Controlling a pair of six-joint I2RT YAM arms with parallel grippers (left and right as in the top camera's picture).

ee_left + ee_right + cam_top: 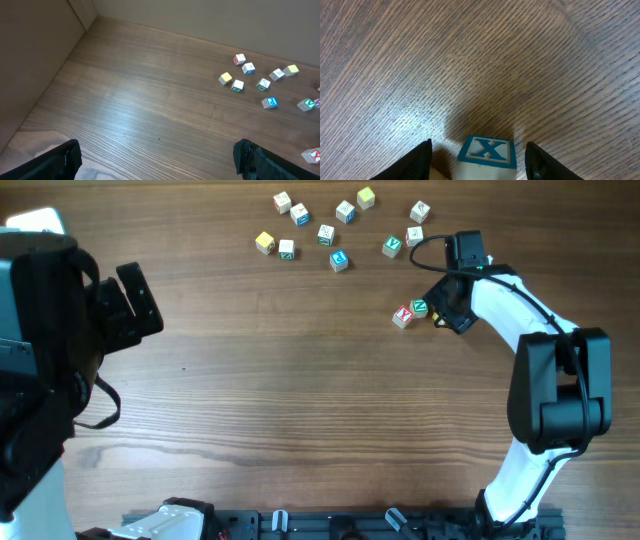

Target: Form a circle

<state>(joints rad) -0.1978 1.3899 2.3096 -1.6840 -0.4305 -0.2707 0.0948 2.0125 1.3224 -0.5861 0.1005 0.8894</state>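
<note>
No circle shows; the small pale wooden letter cubes lie scattered. My right gripper [438, 308] is low at the table, right of centre, and open around a cube with a teal X [487, 150] [420, 307]. There is a gap on each side of that cube, which rests on the wood. A red-lettered cube [403, 316] lies farther to its left. Several more cubes form a loose cluster at the far edge, among them a yellow one [264, 242] [226, 78] and a blue one [339, 260] [269, 102]. My left gripper [135, 300] [160, 162] hangs wide open at the left, holding nothing.
The wooden table [300, 400] carries only the cubes. The left arm's dark body [40, 350] fills the left edge. The right arm's white link [510, 310] and black base [560, 390] stand at the right. A black rail [350, 525] runs along the near edge.
</note>
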